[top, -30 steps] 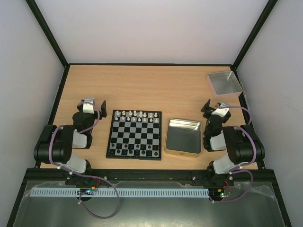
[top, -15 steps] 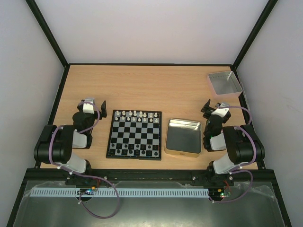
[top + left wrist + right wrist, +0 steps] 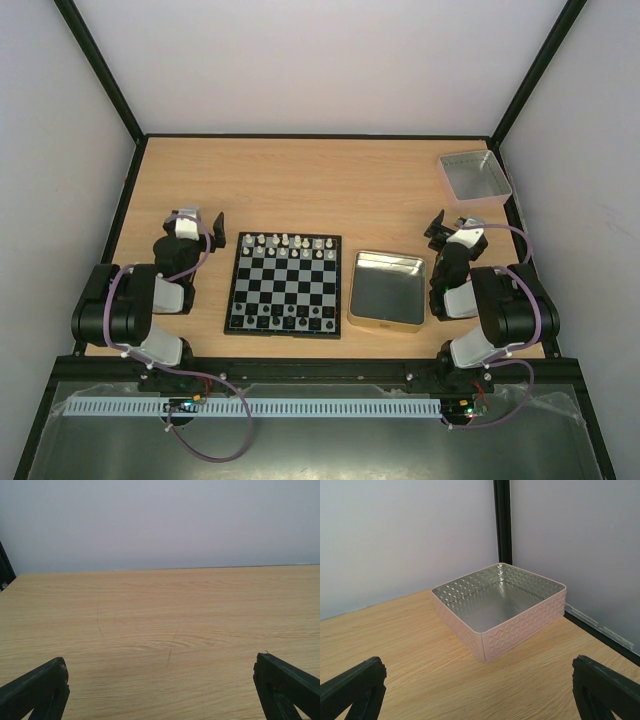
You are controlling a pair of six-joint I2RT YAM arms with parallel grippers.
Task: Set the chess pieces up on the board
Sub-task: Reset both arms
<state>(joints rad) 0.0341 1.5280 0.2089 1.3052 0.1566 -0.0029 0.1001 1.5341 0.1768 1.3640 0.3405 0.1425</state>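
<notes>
Board (image 3: 285, 287) | between left gripper (image 3: 196, 225) and right gripper (image 3: 452, 225), apart | both spread, empty

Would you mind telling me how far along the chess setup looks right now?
Done, it seems: white pieces fill the board's far rows and black pieces its near rows, and the tin beside it looks empty. In hand: nothing; the left gripper and right gripper are both open, away from the board. Left: probably nothing, though the pieces are too small to count.

Robotics lab cell: white wall panels (image 3: 320, 60), black frame posts (image 3: 100, 68), wood table (image 3: 320, 180); left arm (image 3: 130, 305), right arm (image 3: 505, 305) bolted at near edge.
</notes>
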